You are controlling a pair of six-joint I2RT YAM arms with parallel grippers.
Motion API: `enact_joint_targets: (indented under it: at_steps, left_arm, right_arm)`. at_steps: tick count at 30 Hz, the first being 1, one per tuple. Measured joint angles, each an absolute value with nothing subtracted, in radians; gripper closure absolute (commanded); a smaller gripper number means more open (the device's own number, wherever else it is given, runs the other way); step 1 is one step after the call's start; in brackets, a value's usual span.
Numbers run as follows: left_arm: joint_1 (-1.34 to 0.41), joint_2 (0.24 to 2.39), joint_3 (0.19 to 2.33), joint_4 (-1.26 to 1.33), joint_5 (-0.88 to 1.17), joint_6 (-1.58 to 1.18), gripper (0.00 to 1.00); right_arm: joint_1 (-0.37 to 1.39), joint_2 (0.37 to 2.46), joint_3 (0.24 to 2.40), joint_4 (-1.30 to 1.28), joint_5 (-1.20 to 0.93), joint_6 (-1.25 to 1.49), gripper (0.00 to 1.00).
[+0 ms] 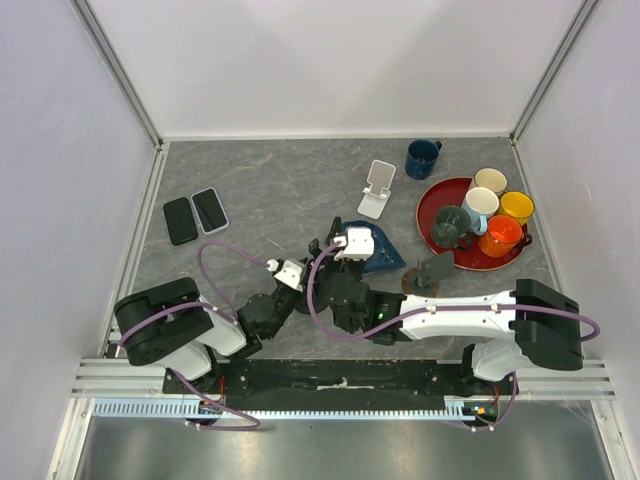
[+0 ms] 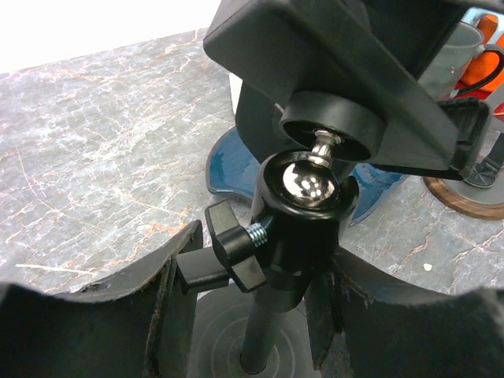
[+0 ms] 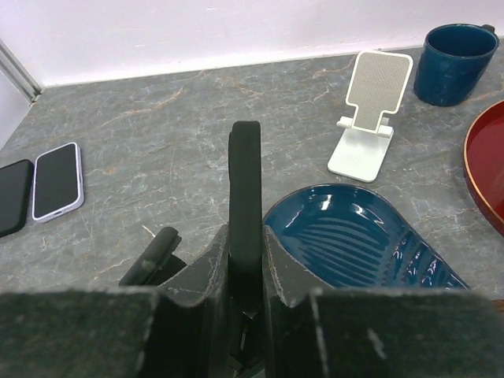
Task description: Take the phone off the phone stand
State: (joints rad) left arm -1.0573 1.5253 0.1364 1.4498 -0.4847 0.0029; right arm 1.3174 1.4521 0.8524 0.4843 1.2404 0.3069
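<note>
Just back from the middle of the worktop's (image 1: 280,180) near edge, the phone (image 3: 245,181), seen edge-on and upright, is pinched between the fingers of the right claw (image 3: 246,240), above the black phone stand (image 2: 303,228). The left claw (image 2: 256,299) straddles that stand's post below the ball joint, fingers part spread; whether they squeeze it cannot be told. A blue dish (image 3: 354,236) lies just beyond. A white stand (image 3: 370,118) sits farther back, a blue mug (image 1: 422,158) toward the far right corner, a red tray (image 1: 432,198) of mugs by the right edge, two other phones (image 3: 57,179) by the left edge
</note>
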Motion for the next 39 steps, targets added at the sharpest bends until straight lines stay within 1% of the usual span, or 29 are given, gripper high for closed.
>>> enact_joint_targets:
  at_steps: [6, 10, 19, 24, 27, 31, 33, 36, 37, 39]
  left_arm:
    - [-1.092, 1.533, 0.147, 1.458, -0.516, 0.054, 0.98]
    - [-1.104, 1.536, 0.153, 1.457, -0.519, 0.070, 0.98]
    - [-1.110, 1.540, 0.165, 1.446, -0.523, 0.072, 0.98]
    - [-1.108, 1.541, 0.166, 1.446, -0.527, 0.071, 0.98]
    - [-1.107, 1.542, 0.166, 1.446, -0.531, 0.070, 0.98]
    - [-1.107, 1.542, 0.166, 1.446, -0.534, 0.069, 0.97]
    - [-1.107, 1.539, 0.168, 1.440, -0.534, 0.069, 0.92]
    - [-1.107, 1.520, 0.169, 1.415, -0.533, 0.068, 0.80]
    - [-1.107, 1.510, 0.169, 1.403, -0.531, 0.067, 0.73]
    - [-1.107, 1.489, 0.169, 1.376, -0.526, 0.063, 0.68]
  right_arm:
    - [1.299, 1.452, 0.854, 0.476, 1.219, 0.317, 1.00]
    - [1.295, 1.454, 0.889, 0.516, 1.180, 0.298, 1.00]
    - [1.293, 1.420, 0.963, 0.615, 1.113, 0.109, 1.00]
    - [1.290, 1.321, 0.953, 0.618, 1.123, 0.008, 1.00]
    - [1.289, 1.220, 0.924, 0.597, 1.121, -0.015, 1.00]
    - [1.289, 1.053, 0.877, 0.508, 1.108, -0.002, 1.00]
    - [1.287, 0.986, 0.865, 0.451, 1.091, 0.020, 1.00]
    - [1.286, 0.900, 0.852, 0.348, 1.068, 0.065, 1.00]
    - [1.286, 0.877, 0.847, 0.316, 1.061, 0.078, 1.00]
    - [1.286, 0.839, 0.831, 0.260, 1.045, 0.102, 1.00]
